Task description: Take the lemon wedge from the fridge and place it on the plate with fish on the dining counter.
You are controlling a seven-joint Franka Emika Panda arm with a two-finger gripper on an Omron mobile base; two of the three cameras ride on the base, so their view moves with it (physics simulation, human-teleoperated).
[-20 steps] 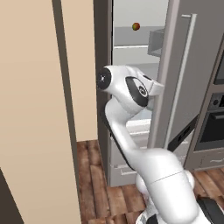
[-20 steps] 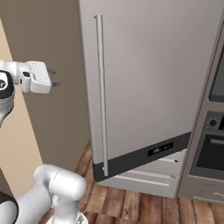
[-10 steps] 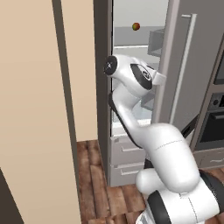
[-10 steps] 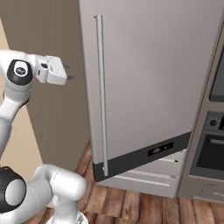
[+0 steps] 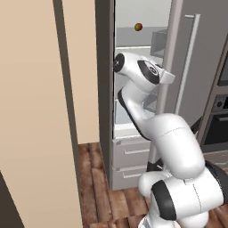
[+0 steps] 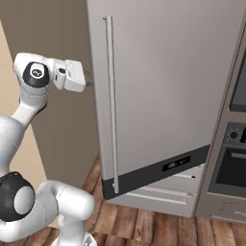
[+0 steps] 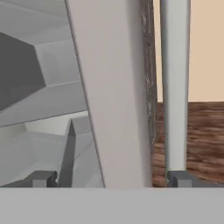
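The big grey metal fridge (image 5: 133, 89) with the long bar handles is partly open. Through the gap you can see its pale inside, with shelves and clear bins. The step in hand looks like getting the fridge door (image 6: 168, 86) open wide enough to reach in.

The white robot arm (image 5: 147, 120) reaches up to the edge of the door. Its tool (image 7: 107, 177) is wide open and holds nothing. In the hand view, the edge of the door stands right between the two little dark fingertips (image 7: 41, 178), with the long pale bar handle (image 7: 175, 83) just beside the other one. From the right base view, the tool (image 6: 85, 82) points at the door's edge, very near it.

High on a shelf sits a small round red-orange-and-green fruit (image 5: 138, 27). That is not the lemon wedge. I cannot find the lemon wedge from here; it is likely deeper inside the fridge, hidden by the door or the arm.

Next, the arm probably needs to push or pull the door open more. Then it can look along the shelves for the tiny yellow-green wedge and go in with the tool open.
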